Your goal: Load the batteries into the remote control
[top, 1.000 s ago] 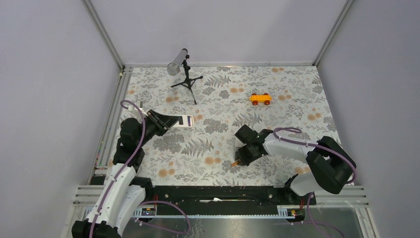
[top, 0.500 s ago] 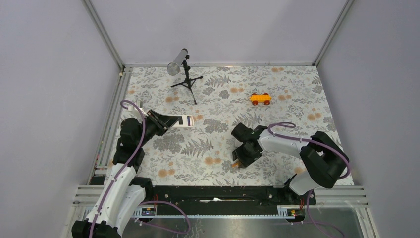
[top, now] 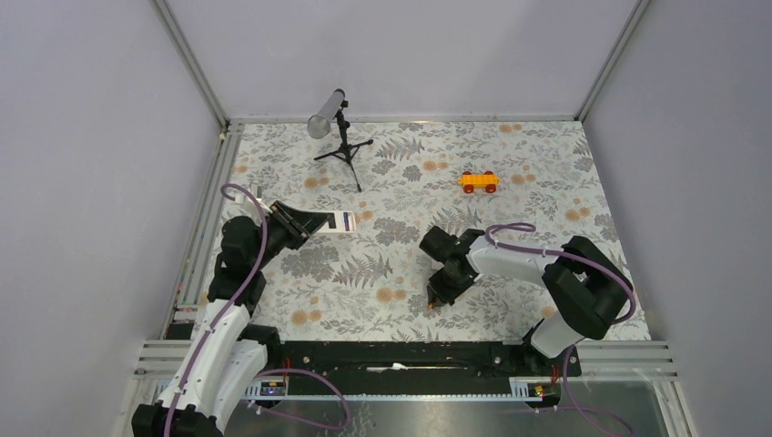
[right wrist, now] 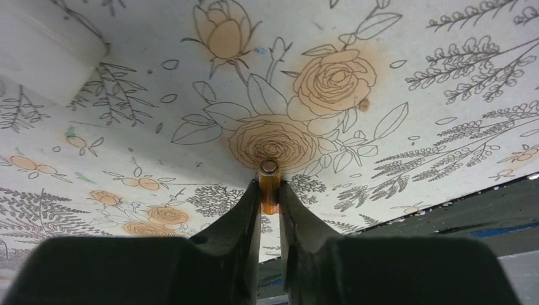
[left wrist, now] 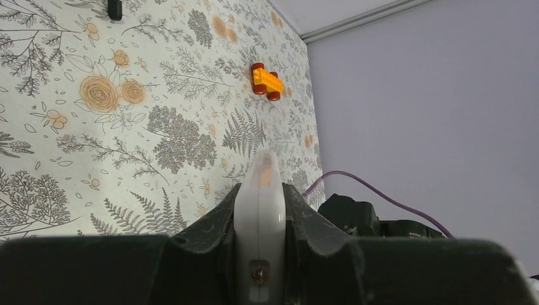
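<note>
We hold the orange battery (right wrist: 269, 194) pinched in the right gripper (right wrist: 269, 183), axis across the fingers, with the remote control (top: 342, 220) (clamped edge-on in the left gripper (top: 308, 224)) well apart to its left.

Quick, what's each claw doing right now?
Left gripper: shut on the remote control.
Right gripper: shut on the orange battery.

Laboratory robot test cell: plain grey panel walls (top: 82, 182) on aluminium framing (top: 188, 59) enclose a floral-covered table (top: 546, 182); the left arm (top: 211, 341) and right arm (top: 519, 262) mount on a rail (top: 401, 353) at its near edge.
</note>
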Robot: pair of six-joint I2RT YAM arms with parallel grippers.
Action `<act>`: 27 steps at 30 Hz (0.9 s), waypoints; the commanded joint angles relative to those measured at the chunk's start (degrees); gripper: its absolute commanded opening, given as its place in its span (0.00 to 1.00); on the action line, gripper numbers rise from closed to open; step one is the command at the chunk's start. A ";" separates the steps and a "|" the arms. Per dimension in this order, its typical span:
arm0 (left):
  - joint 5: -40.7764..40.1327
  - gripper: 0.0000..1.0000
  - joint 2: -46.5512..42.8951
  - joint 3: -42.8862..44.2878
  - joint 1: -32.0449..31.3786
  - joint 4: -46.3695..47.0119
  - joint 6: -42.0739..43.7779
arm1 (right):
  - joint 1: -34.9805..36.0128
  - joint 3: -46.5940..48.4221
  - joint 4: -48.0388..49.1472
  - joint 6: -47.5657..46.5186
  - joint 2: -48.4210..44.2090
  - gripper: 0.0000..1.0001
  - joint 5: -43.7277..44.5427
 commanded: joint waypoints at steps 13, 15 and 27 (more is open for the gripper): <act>18.62 0.00 14.81 2.20 -6.64 9.49 5.16 | -0.44 13.79 -0.01 -34.06 -6.51 0.11 7.94; 18.67 0.00 16.57 2.19 -8.80 10.70 4.85 | -0.82 15.67 0.24 -36.92 -7.66 0.10 4.38; 25.11 0.00 25.09 3.59 -11.43 15.14 0.91 | -1.67 25.91 0.18 -35.70 -6.66 0.10 -16.56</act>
